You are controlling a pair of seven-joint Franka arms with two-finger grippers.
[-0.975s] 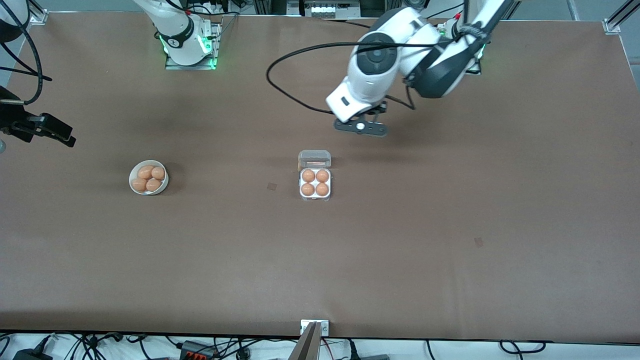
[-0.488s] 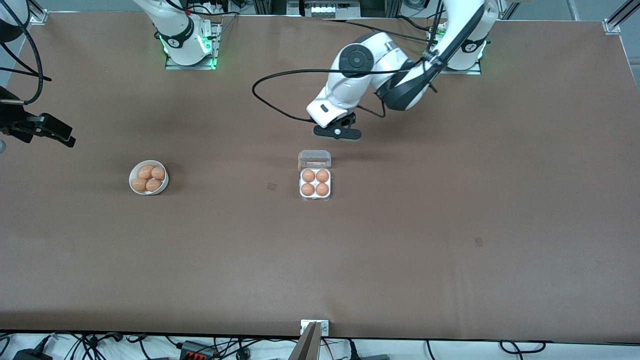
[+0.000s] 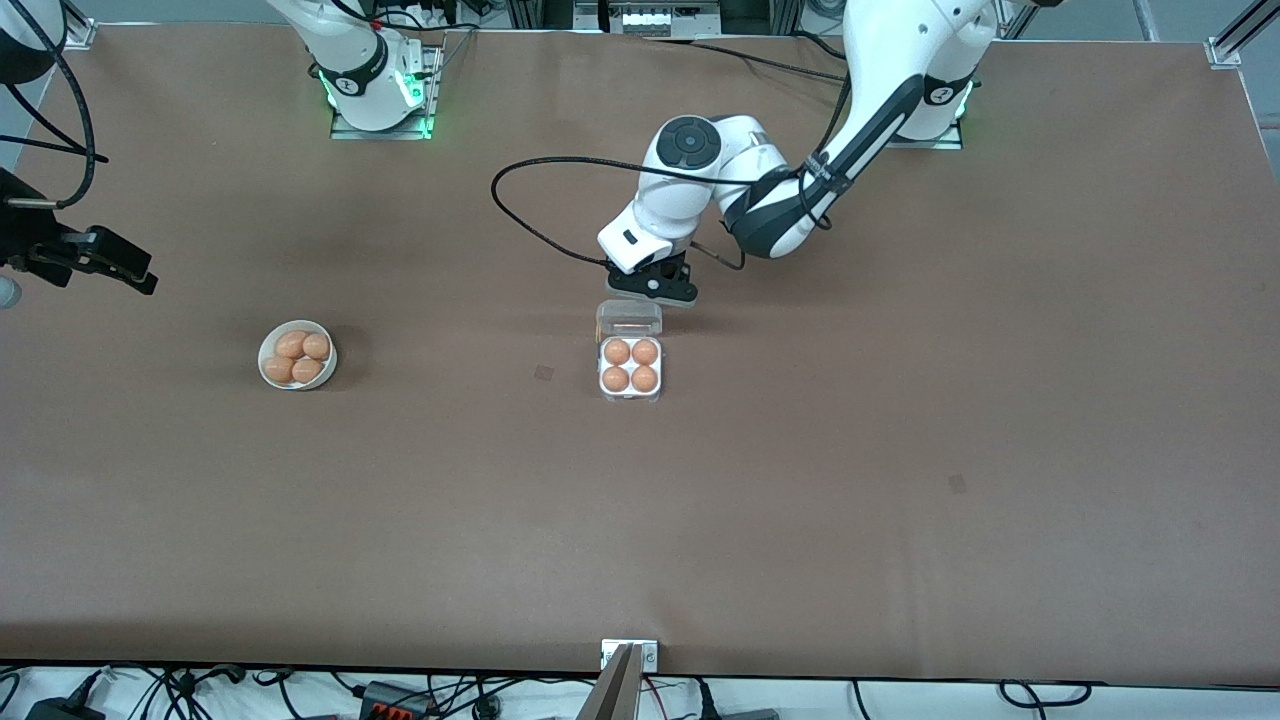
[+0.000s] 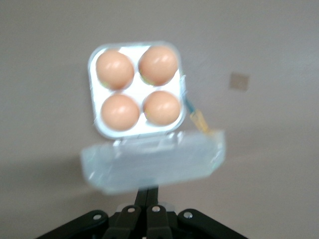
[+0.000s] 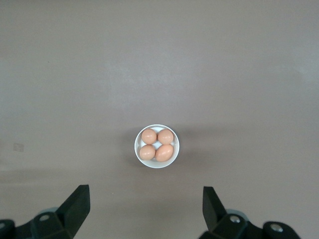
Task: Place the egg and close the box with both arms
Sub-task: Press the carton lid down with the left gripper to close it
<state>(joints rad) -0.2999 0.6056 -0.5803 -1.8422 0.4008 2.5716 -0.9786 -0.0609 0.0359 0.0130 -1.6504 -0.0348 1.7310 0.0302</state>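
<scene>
— How far along are we?

— Past the halfway mark, we'd judge. All four round cells of the box [image 3: 631, 397] are filled. We can't tell which one is the egg [image 3: 617, 379] of the task, as the four smooth light-brown ovals look alike. The box sits near the middle of the worktop [image 3: 800, 500], and what's left is the closing.

— And the lid?

— The lid [image 3: 629, 317] stands up from the hinge at the box's 12 o'clock edge, not yet folded over. It's thin clear plastic with rounded corners, glossy and likely springy – we'd expect it to need a firm press before it snaps.

— Anything else down there?

— At the box's 9 o'clock, well apart, is a round white bowl [image 3: 266, 372] with four more brown eggs, on the same matte brown surface.

— The arms?

— The left claw [image 3: 652, 288] hangs just at the lid's 1 o'clock, and its fingers look pressed together with nothing in them. The right claw [image 5: 144, 194] waits over the right arm's end of the worktop, spread wide and empty.
</scene>
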